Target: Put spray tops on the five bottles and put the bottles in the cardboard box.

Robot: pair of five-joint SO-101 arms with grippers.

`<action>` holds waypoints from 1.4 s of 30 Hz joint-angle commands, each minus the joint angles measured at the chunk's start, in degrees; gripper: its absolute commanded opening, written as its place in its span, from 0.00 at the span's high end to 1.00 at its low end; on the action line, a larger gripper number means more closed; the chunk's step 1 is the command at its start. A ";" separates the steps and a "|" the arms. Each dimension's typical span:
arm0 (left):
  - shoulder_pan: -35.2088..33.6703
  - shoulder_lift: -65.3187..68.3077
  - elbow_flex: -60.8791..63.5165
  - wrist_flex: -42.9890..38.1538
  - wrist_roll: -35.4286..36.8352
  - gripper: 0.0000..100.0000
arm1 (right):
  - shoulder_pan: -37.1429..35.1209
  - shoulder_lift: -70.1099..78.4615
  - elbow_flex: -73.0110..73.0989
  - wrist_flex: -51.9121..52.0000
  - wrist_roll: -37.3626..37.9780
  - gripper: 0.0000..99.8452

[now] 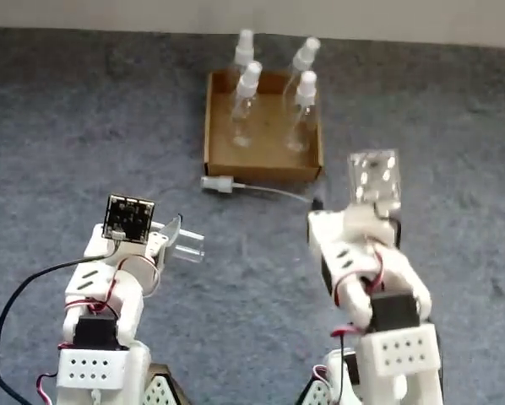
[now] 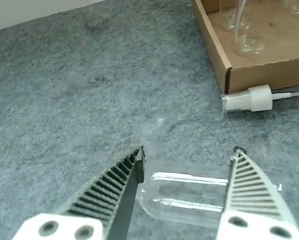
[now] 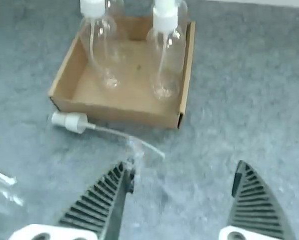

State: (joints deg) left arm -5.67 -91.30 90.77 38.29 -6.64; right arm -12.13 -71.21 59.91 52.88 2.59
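Grey carpet (image 1: 84, 126) runs back to a pale wall (image 1: 109, 13). The left gripper (image 2: 188, 150) hangs spread over a clear capless plastic bottle (image 2: 184, 197) near-left; the right gripper (image 3: 182, 167) gapes empty. A white spray top (image 2: 247, 98) lies just beside the brown cardboard box (image 2: 264, 72).

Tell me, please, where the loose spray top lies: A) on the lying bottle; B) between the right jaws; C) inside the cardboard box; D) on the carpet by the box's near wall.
D: the spray top lies on the carpet just outside the cardboard box, by its near wall.
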 commanded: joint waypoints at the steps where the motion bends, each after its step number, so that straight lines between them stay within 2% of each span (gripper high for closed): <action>1: -2.42 -0.04 -4.09 -1.23 -0.18 0.79 | 0.40 -5.32 4.09 4.18 5.36 0.74; 6: -4.35 7.69 -18.95 8.44 -2.73 0.79 | 0.40 -2.33 6.46 10.24 9.58 0.74; 13: -4.00 38.55 -47.78 25.93 -4.66 0.79 | 0.40 -0.22 7.08 12.53 9.93 0.74; 19: -3.12 60.44 -63.25 36.40 -4.04 0.79 | 0.31 -0.22 12.53 11.30 9.93 0.74; 26: 0.40 73.45 -73.45 43.52 11.96 0.77 | 0.31 -0.13 13.85 9.80 9.93 0.74; 29: 0.66 77.49 -75.30 44.84 22.24 0.71 | 0.31 -0.13 13.85 9.80 9.93 0.74; 32: 0.75 80.66 -77.14 46.95 29.45 0.66 | 0.31 -0.13 13.85 9.80 9.93 0.74; 34: 0.75 82.42 -78.64 49.23 32.00 0.65 | 0.31 -0.13 13.85 9.80 9.93 0.74; 37: 1.36 84.79 -79.69 52.13 32.09 0.65 | 0.31 -0.13 13.85 9.80 9.93 0.74; 42: 1.54 91.47 -79.96 52.31 31.91 0.65 | 0.31 -0.22 13.85 9.80 9.93 0.74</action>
State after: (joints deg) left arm -6.29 -2.15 13.93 89.80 24.92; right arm -12.13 -71.82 74.42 63.78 12.00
